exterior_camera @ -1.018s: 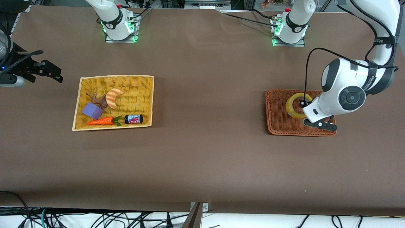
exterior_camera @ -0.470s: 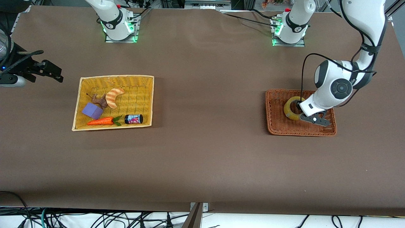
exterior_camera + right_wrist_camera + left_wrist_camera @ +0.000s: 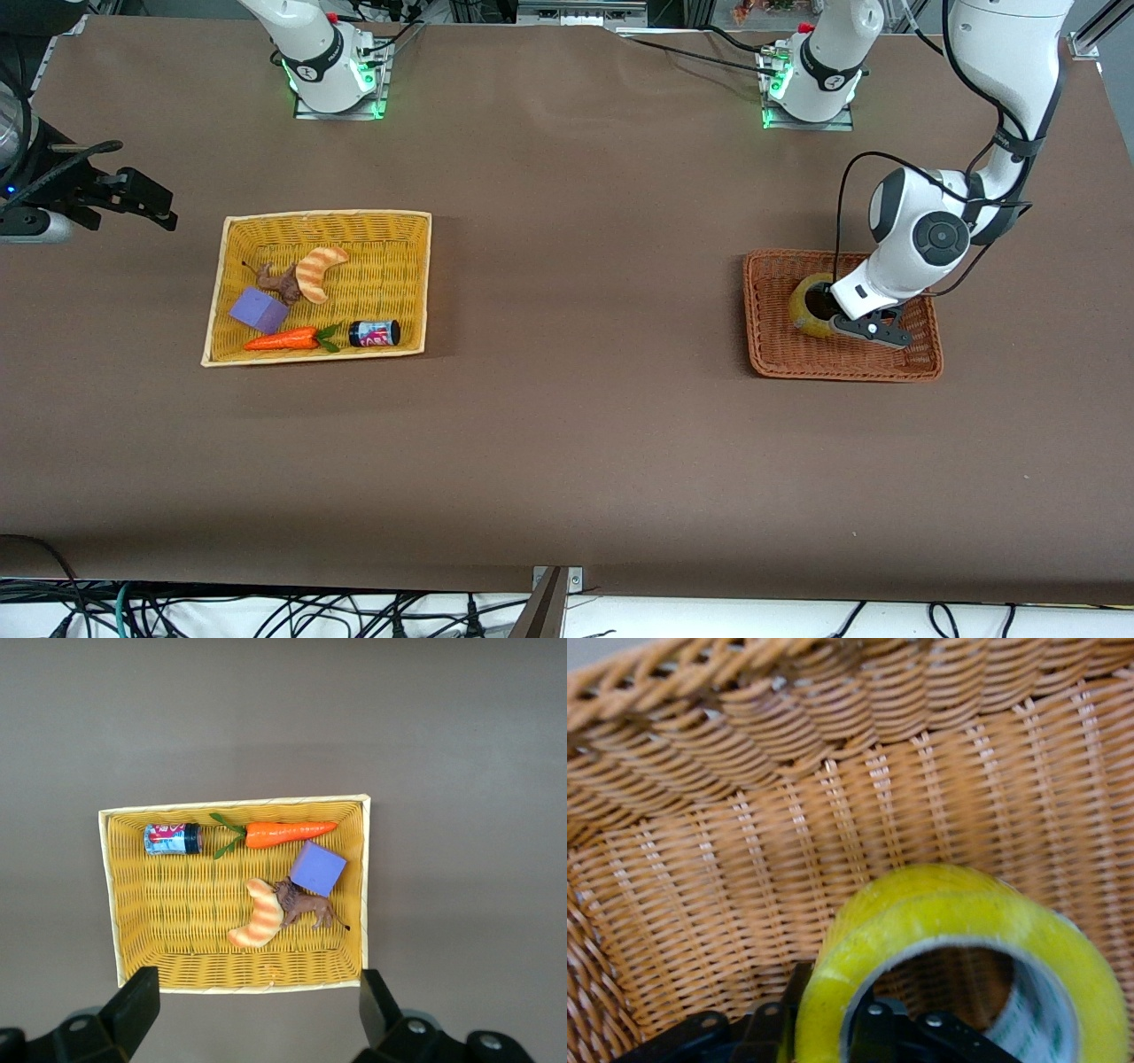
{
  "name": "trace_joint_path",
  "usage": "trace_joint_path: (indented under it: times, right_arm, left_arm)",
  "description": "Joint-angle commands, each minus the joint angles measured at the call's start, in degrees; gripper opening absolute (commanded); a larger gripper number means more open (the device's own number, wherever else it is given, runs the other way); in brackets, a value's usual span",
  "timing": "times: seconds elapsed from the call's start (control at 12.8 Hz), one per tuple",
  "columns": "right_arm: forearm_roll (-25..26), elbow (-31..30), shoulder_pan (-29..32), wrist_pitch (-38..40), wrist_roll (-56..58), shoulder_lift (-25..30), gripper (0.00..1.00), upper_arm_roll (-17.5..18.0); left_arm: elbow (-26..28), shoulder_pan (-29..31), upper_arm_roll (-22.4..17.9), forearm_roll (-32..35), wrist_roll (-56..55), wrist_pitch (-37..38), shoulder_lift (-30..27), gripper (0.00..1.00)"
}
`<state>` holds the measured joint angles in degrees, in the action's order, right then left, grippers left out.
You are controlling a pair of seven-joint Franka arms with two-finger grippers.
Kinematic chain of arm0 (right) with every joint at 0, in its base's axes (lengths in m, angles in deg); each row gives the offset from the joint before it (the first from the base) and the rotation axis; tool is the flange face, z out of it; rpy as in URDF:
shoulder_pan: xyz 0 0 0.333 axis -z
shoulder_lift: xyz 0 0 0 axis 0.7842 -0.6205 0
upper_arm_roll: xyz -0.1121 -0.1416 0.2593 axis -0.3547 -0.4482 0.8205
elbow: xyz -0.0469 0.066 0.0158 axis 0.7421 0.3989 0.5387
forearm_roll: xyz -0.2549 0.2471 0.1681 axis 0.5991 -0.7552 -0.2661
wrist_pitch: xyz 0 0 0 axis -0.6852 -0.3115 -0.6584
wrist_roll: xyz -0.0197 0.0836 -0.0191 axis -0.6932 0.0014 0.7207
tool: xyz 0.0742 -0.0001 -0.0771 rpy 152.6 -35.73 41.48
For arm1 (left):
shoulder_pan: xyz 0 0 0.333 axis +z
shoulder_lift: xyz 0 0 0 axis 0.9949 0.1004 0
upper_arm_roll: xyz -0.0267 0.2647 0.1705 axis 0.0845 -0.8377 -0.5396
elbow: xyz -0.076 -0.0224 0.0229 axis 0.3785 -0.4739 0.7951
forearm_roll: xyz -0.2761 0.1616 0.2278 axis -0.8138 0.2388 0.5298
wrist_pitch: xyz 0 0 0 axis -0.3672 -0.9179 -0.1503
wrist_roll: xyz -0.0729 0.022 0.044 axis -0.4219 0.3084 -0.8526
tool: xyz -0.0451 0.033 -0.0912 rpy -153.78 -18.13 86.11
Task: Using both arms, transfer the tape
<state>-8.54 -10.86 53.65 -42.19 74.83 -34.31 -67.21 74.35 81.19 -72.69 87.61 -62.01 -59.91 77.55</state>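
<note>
At the right arm's end of the brown worktop (image 3: 567, 425), the right tool (image 3: 252, 1028) hangs in the air with its two black fingers (image 3: 133, 1010) spread wide apart, holding nothing. Near it on the worktop sits a pale yellow rectangular wicker basket (image 3: 226, 283). In that basket lie a striped orange croissant-shaped toy (image 3: 319, 272), a small brown animal figure (image 3: 279, 282), a purple block (image 3: 258, 310), an orange toy carrot (image 3: 283, 339) and a small dark can (image 3: 374, 333).

Toward the left arm's end sits a reddish-brown wicker tray (image 3: 780, 354). The thick translucent yellow roll of tape (image 3: 957, 939) stands tilted on edge inside this tray. The left tool (image 3: 842, 315) is down in the tray, clamped on the roll's wall, one finger (image 3: 873, 1036) inside the grey core.
</note>
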Motion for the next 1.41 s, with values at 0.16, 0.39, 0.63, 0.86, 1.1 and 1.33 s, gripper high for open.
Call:
trace_joint_path:
  times: [0.16, 0.39, 0.63, 0.86, 1.1, 1.33]
  right_arm:
    - [0.23, 1.17, 0.11, 1.31, -0.7, -0.2, 1.0, 0.17]
    - [0.23, 1.17, 0.19, 1.31, -0.7, -0.2, 1.0, 0.08]
    - [0.14, 1.17, 0.19, 1.31, -0.7, -0.21, 1.0, 0.0]
    - [-0.12, 1.08, 0.19, 1.31, -0.7, -0.29, 1.0, 0.0]
    - [-0.21, 1.08, 0.19, 1.31, -0.79, -0.29, 1.0, 0.0]
    - [-0.21, 1.16, 0.28, 1.31, -0.7, -0.29, 1.0, -0.09]
  left_arm:
    - [-13.54, -1.16, 0.49, -2.49, 0.26, 22.85, -3.85, 1.0]
    - [-32.87, -1.26, 0.4, -8.47, 0.09, 46.7, -3.68, 1.0]
    - [-44.25, -0.47, 0.31, -8.56, 0.17, 56.59, -4.9, 1.0]
    - [-46.45, -0.38, -0.04, -7.69, 0.0, 59.5, -8.42, 1.0]
    - [-49.72, -0.2, -0.3, -6.99, 0.17, 64.42, -12.44, 1.0]
    - [-44.72, -1.34, 0.66, -7.86, -1.92, 66.9, -16.07, 1.0]
